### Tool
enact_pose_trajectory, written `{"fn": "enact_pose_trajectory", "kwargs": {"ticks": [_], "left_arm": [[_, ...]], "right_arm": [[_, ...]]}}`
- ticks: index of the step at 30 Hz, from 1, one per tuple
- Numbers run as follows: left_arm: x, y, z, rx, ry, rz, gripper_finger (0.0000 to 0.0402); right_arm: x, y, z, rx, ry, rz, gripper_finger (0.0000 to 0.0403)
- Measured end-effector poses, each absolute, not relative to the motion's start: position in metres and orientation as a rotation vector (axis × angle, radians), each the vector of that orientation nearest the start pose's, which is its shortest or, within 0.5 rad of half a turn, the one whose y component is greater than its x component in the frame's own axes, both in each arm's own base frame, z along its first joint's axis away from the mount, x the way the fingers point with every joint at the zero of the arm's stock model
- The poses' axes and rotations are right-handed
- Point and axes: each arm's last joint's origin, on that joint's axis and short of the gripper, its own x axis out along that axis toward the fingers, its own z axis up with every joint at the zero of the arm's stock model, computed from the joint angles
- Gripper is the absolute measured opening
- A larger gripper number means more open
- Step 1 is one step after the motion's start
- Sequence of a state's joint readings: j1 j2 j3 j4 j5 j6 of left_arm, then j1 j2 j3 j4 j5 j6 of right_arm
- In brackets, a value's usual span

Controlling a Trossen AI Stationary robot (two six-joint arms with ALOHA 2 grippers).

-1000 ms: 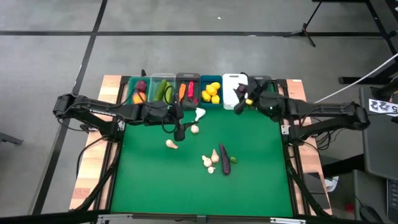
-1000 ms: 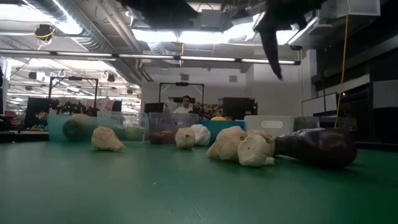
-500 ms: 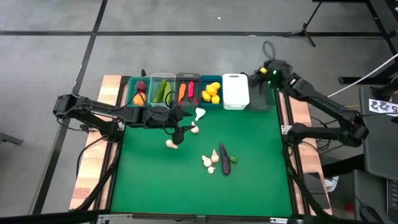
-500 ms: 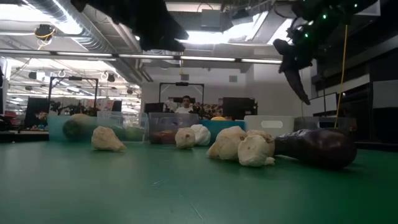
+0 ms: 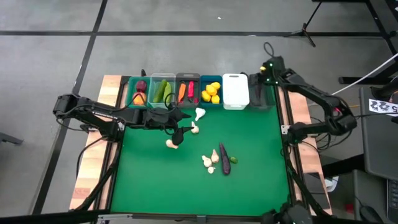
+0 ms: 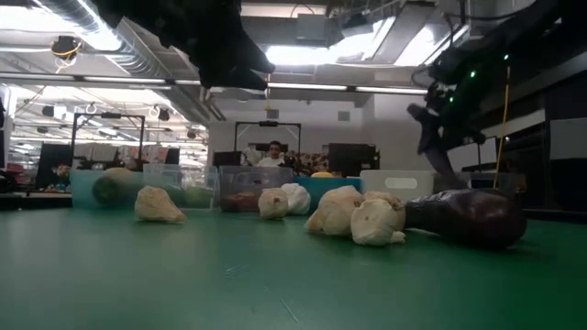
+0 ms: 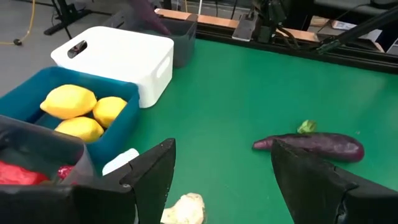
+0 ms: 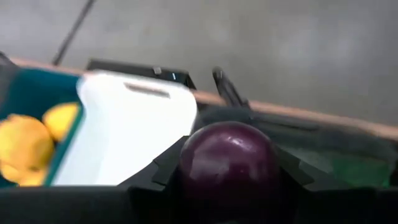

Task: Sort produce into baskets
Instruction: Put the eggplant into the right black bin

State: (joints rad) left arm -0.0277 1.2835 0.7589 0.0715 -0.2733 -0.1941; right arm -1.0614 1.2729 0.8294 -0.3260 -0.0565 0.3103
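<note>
The right hand has swung over from near the white bin to the far right end of the row, and now it hangs over the dark bin. It holds a round purple eggplant tight between its two dark fingers, so this piece looks about ready to be dropped in. The left hand has slid a little toward the pieces of garlic near the bins. Its fingers are spread wide with nothing in them, and one garlic lies just under them, so that is likely the next one to grab. The bins are smooth hard plastic boxes with straight walls. The teal one holds dark red and orange pieces, the clear one holds long green cucumbers, the grey one holds orange and red pieces, and the blue one holds shiny yellow lemons shaped like eggs. The white bin looks empty inside. Left on the flat green surface are several lumpy, whitish garlics and one long, shiny purple eggplant with a small green piece beside it. Most of the sorting is done, but these last pieces are not in bins yet.
</note>
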Motion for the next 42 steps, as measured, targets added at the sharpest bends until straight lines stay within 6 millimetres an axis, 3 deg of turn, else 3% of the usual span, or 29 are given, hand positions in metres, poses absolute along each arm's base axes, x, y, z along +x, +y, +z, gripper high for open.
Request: {"fn": "enact_pose_trajectory", "kwargs": {"ticks": [11, 24, 29, 33, 38, 42], "left_arm": [[0.273, 0.000, 0.244, -0.123, 0.424, 0.285, 0.0258], [0.273, 0.000, 0.244, -0.107, 0.426, 0.281, 0.0258], [0.275, -0.001, 0.247, -0.058, 0.401, 0.239, 0.0258], [0.287, -0.014, 0.246, 0.050, 0.337, 0.019, 0.0258], [0.316, -0.039, 0.241, 0.229, 0.334, -0.147, 0.0258], [0.352, -0.051, 0.239, 0.303, 0.392, -0.277, 0.0258]], "right_arm": [[0.135, -0.239, 0.199, 0.739, 0.691, -1.057, 0.0157], [0.137, -0.240, 0.203, 0.700, 0.668, -1.000, 0.0291], [0.135, -0.235, 0.237, 0.653, 0.608, -0.989, 0.0298], [0.129, -0.226, 0.282, 0.562, 0.545, -0.977, 0.0298], [0.120, -0.204, 0.334, 0.497, 0.447, -0.898, 0.0298], [0.111, -0.185, 0.357, 0.466, 0.382, -0.854, 0.0298]]}}
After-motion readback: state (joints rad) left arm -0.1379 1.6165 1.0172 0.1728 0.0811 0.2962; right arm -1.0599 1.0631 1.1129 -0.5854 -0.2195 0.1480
